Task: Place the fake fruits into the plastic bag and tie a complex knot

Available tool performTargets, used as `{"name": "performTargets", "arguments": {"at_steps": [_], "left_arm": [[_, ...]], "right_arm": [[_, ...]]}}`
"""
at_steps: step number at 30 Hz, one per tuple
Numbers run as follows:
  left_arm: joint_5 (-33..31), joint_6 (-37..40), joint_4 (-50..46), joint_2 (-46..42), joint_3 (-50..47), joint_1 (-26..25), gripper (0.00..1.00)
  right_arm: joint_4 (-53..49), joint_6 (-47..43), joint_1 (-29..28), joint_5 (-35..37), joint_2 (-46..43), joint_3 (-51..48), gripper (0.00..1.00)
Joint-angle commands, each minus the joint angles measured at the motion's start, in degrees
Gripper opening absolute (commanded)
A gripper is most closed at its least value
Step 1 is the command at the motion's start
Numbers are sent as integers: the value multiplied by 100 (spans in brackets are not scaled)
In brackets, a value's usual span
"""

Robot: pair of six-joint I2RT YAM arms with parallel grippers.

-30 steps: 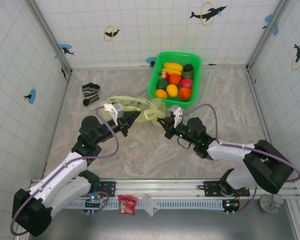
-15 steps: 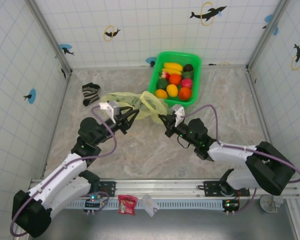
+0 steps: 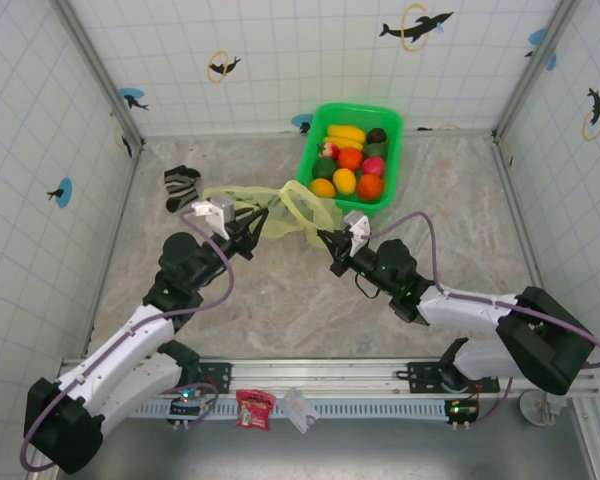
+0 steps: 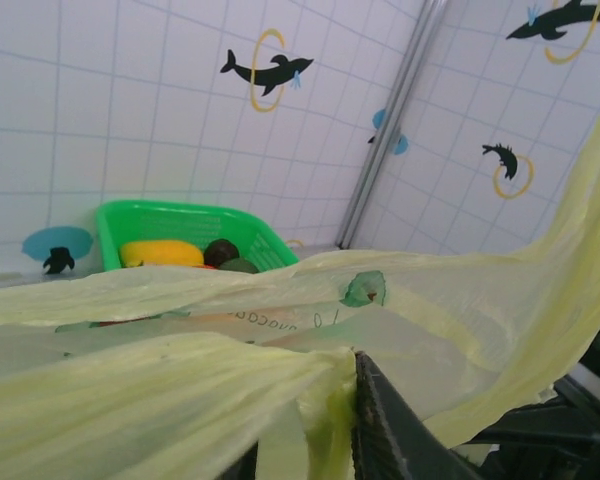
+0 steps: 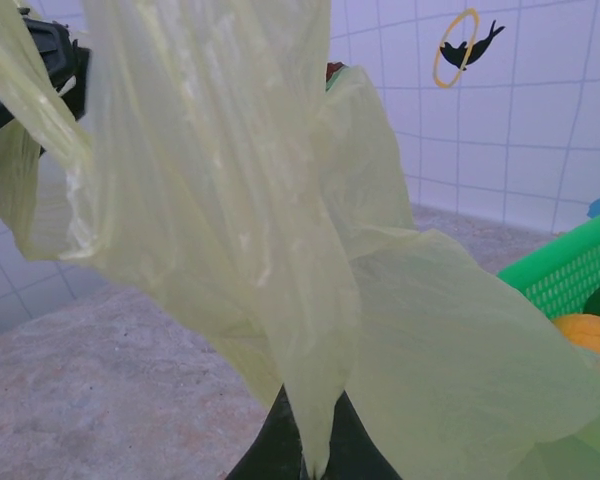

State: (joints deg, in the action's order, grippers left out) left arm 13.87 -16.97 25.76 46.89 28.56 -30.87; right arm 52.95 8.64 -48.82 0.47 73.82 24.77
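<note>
While pinched, plastic bag [image 5: 210, 200] spans sideways — left-to-right.

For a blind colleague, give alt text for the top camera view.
The left gripper is closing on and the right gripper pinches the yellow plastic bag, stretched between them over the table. Behind it sits a green tub of fake fruits; a striped sock lies at left.

The bag [image 3: 298, 206] was pale yellow, the tub [image 3: 361, 108] bright green, the fruits [image 3: 349, 160] orange, red, yellow, green, pink and dark brown, the sock [image 3: 181, 187] striped black and white, the table [image 3: 280, 310] mottled grey-beige, the walls [image 3: 280, 60] white with black dolphins in yellow rings.
</note>
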Motion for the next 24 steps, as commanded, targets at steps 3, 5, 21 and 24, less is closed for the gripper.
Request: {"name": "performTargets", "arguments": {"at_steps": [3, 5, 21, 24], "left_arm": [[9, 51, -49, -206, 232, -47, 4], [-57, 102, -154, -323, 238, -42, 0], [-362, 84, -2440, 10, 1645, -42, 0], [-527, 101, -2710, 116, 1825, -42, 0]], "right_arm": [[64, -82, -40, 349, -147, -81, 0], [-154, -115, -28, 361, -140, -20, 0], [-1863, -132, 722, -1144, -1474, 682, 80], [-2104, 632, 1155, -502, -1328, 818, 72]]}}
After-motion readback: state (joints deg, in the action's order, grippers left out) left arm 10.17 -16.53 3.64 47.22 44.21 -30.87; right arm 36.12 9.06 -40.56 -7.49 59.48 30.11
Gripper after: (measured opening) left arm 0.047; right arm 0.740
